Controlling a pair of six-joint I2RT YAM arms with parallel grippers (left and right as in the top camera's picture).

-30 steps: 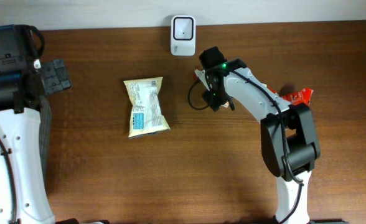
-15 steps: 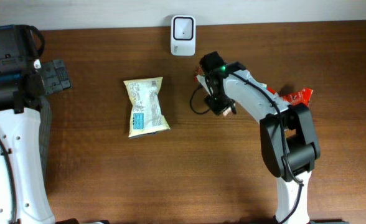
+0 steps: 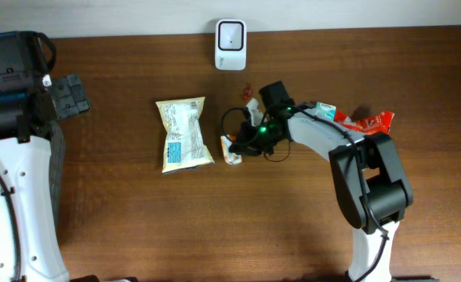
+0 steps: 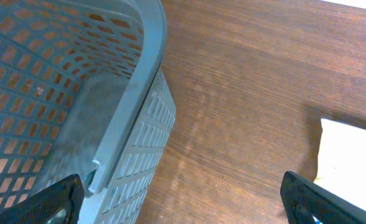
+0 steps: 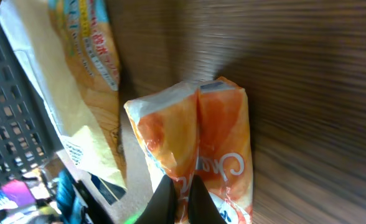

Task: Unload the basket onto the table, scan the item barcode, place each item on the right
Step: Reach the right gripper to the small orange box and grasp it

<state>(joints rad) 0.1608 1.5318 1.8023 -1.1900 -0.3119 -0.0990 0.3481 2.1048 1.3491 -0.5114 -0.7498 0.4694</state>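
The right hand (image 3: 242,145) has left its spot just below the scanner (image 3: 230,34), where it stood a second ago with its fingers partly apart. It has swung down across the bench (image 3: 136,227) toward the yellow snack bag (image 3: 183,133). Its fingers are now together, clamped on a small orange packet (image 3: 231,150). The wrist view shows the two fingertips pinching the packet's near edge, with the rest of the packet (image 5: 201,143) reaching out ahead of the hand (image 5: 178,198). The yellow bag (image 5: 77,81) lies just off to one side of the packet. Whether the packet is lifted clear or rests on the wood cannot be told. The scanner now sits well behind the hand, so the grip looks made but the scan itself is not yet done. The packet will probably have to be carried back and turned so its barcode faces the scanner window. No barcode shows on the face seen from the wrist. The left hand (image 3: 72,94) is far off on the other side, fingers spread wide and holding nothing, hanging over the rim of a grey basket (image 4: 77,93).
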